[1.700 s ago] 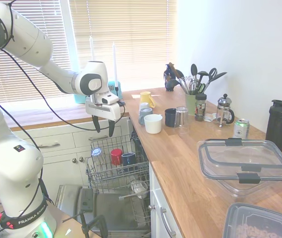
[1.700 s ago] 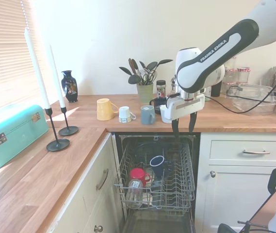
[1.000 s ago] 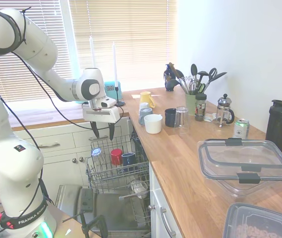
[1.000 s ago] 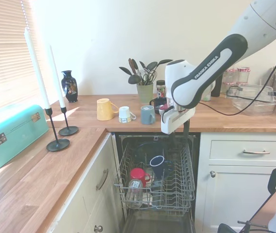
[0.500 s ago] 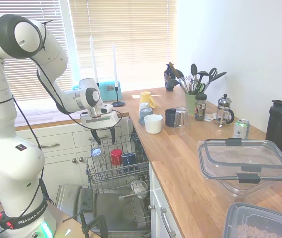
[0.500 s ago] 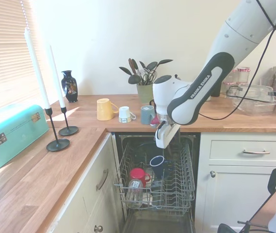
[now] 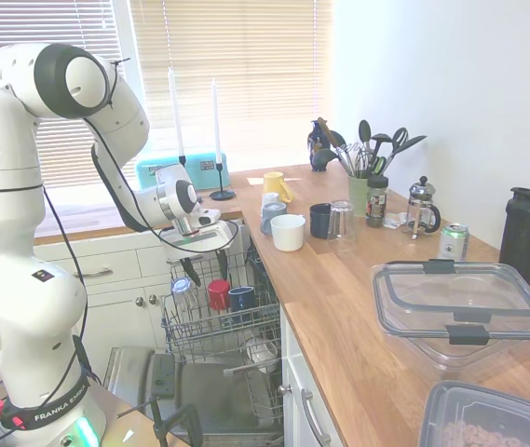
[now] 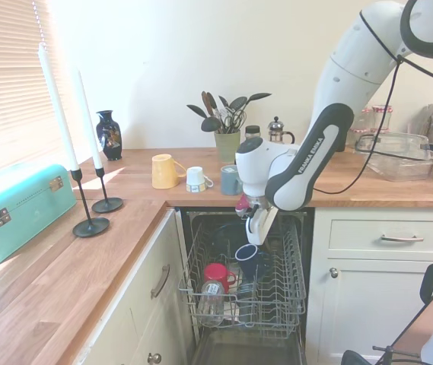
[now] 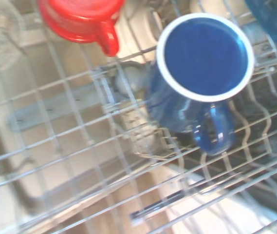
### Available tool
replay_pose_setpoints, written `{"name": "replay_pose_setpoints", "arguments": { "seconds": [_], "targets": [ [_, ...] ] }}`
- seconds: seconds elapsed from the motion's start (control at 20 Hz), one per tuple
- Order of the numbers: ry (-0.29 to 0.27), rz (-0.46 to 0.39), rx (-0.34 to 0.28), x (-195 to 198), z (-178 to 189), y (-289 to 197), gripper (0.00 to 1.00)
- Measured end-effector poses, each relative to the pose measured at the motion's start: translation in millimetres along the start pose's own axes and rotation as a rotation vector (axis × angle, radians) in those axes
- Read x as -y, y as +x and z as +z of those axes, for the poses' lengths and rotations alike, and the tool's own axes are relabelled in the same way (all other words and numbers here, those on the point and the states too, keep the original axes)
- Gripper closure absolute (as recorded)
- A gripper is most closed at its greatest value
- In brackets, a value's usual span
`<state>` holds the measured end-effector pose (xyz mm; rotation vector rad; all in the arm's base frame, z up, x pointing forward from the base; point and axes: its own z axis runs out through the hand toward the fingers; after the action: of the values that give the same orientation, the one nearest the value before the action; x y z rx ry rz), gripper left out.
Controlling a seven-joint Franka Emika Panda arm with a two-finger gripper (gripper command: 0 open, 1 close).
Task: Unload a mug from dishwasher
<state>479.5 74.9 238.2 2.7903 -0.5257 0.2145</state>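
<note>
The mug (image 7: 241, 298) is dark navy blue and stands upside down in the dishwasher's grey wire rack (image 7: 188, 333), next to a red mug (image 7: 218, 293). My gripper (image 7: 204, 274) hangs open just above the rack's back edge, a little above and behind both mugs, with nothing between its fingers. The second exterior view shows the mug (image 8: 246, 254) right below my wrist. The wrist view looks down onto the upturned mug (image 9: 204, 58), with its pale foot ring and its handle (image 9: 216, 132) against the wires. The red mug (image 9: 80, 17) is beside it. The dishwasher door (image 7: 199, 391) lies dropped open under the rack.
A glass jar (image 8: 209, 299) lies in the rack beside the red mug (image 8: 216, 275). On the wooden counter (image 7: 339, 307) stand a white cup (image 7: 288, 232), other mugs, a utensil pot (image 7: 359, 193), a French press and plastic containers (image 7: 460, 307). Candlesticks (image 8: 90, 220) and a teal box stand further along.
The arm has swung down and away from the counter edge, lowering the gripper from high above the rack to just over the mugs. The fingers stayed open.
</note>
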Motion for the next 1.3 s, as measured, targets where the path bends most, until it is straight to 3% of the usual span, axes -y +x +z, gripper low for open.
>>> {"name": "replay_pose_setpoints", "arguments": {
  "seconds": [0.85,1.3],
  "targets": [
    [-0.064,-0.093,-0.127,22,81,17,0.00],
    [-0.081,-0.102,-0.134,33,107,39,0.00]
  ]
}}
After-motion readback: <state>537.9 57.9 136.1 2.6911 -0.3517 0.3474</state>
